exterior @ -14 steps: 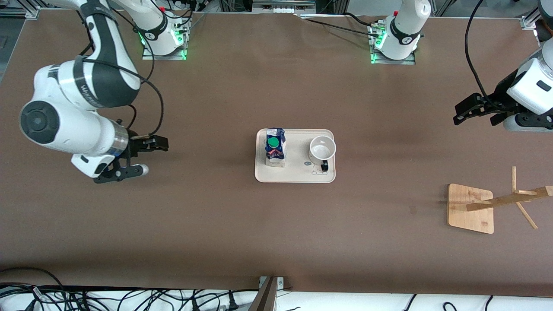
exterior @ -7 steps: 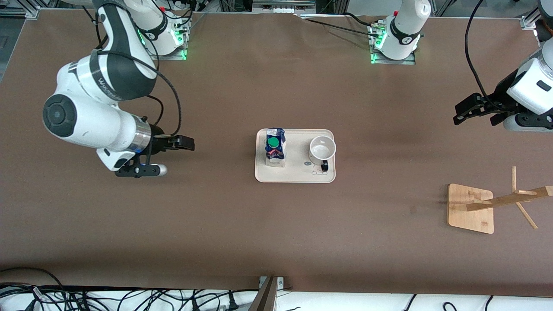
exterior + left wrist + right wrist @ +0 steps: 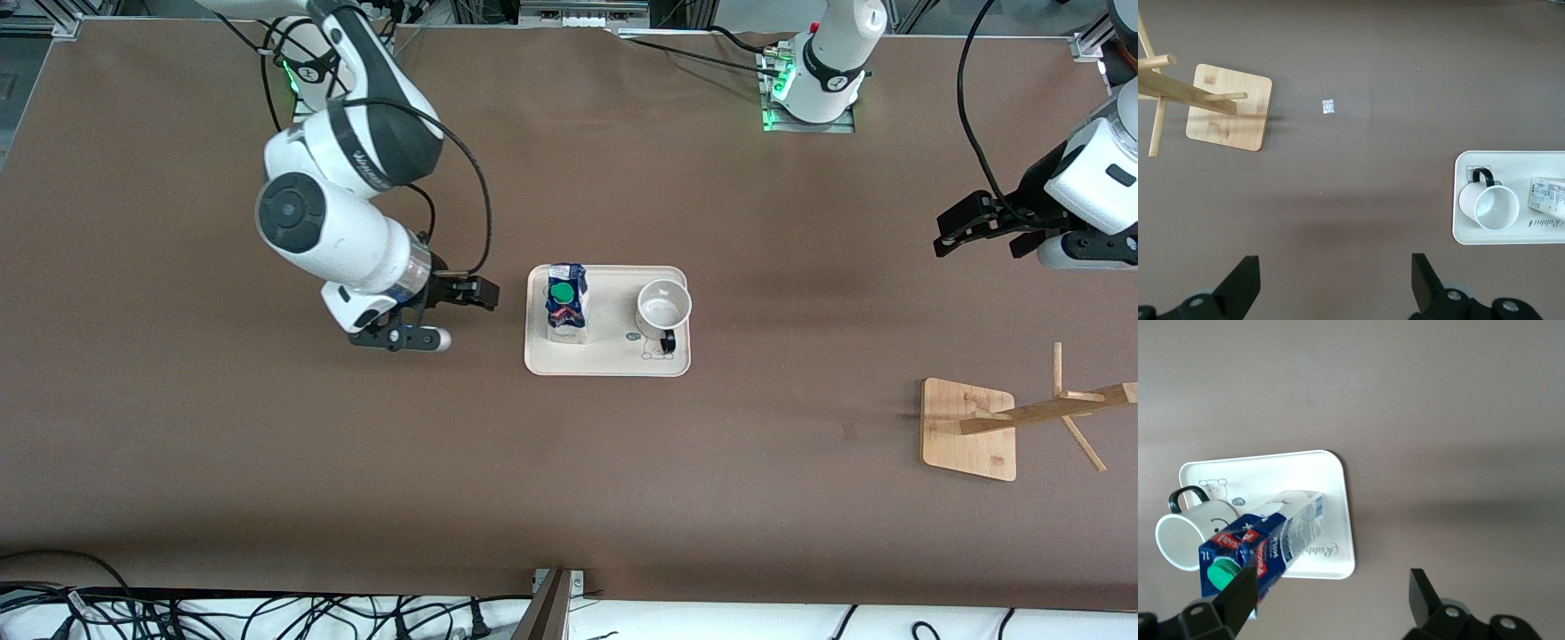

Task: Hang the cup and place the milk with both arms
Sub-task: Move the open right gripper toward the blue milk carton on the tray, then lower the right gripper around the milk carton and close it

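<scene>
The milk carton [image 3: 566, 304], dark blue top with a green cap, stands upright on a cream tray [image 3: 609, 360] mid-table. The white cup [image 3: 663, 307] with a black handle stands on the same tray, toward the left arm's end. My right gripper [image 3: 460, 313] is open and empty, just off the tray's edge beside the milk. In the right wrist view the milk [image 3: 1265, 543] and cup [image 3: 1188, 530] lie ahead of the open fingers. My left gripper [image 3: 965, 233] is open and empty, waiting high near the left arm's end. Its view shows the cup [image 3: 1491, 205].
A wooden cup rack [image 3: 1049, 413] with pegs stands on a square bamboo base [image 3: 967, 430] toward the left arm's end, nearer the front camera than the tray. It shows in the left wrist view [image 3: 1228, 107]. A small white scrap [image 3: 1329, 107] lies on the brown table.
The right arm has swung from its end of the table toward the tray; its gripper is now right beside the milk. The left arm, milk and cup have not moved.
</scene>
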Robot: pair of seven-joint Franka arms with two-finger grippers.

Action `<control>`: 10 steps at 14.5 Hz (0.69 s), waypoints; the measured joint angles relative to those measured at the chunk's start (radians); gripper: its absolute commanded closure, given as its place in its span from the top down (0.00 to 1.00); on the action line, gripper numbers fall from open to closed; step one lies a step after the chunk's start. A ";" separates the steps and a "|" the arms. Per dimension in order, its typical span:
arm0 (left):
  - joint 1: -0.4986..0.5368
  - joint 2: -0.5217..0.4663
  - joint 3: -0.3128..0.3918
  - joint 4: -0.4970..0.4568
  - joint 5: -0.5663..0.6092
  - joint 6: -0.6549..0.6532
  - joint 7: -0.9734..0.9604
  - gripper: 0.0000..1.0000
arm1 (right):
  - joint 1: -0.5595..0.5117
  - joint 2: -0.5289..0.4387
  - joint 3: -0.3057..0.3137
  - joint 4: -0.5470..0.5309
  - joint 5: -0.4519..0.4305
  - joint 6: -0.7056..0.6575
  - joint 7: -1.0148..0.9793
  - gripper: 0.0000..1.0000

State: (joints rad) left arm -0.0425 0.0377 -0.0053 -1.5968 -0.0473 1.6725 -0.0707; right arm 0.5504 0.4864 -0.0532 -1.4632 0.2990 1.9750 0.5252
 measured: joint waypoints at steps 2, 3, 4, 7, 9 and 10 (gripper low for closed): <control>0.000 0.000 0.000 0.000 0.000 0.000 0.000 1.00 | 0.040 0.023 0.000 0.000 -0.004 0.043 0.072 1.00; 0.000 0.000 0.000 0.000 0.000 0.000 0.000 1.00 | 0.061 0.035 0.000 0.000 -0.012 0.064 0.104 1.00; 0.000 0.000 0.000 0.000 0.000 0.000 0.000 1.00 | 0.079 0.046 0.000 0.000 -0.019 0.086 0.134 1.00; 0.000 0.000 0.000 0.000 0.000 0.000 0.000 1.00 | 0.125 0.075 0.000 0.000 -0.026 0.135 0.226 1.00; 0.000 -0.001 0.000 0.000 0.000 0.000 0.000 1.00 | 0.151 0.087 0.000 0.000 -0.028 0.163 0.285 1.00; 0.000 -0.001 0.000 0.000 0.000 0.000 0.000 1.00 | 0.160 0.091 0.000 0.000 -0.029 0.173 0.306 1.00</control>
State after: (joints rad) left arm -0.0425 0.0371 -0.0053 -1.5968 -0.0473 1.6724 -0.0707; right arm 0.7106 0.5775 -0.0536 -1.4632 0.2702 2.1483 0.8309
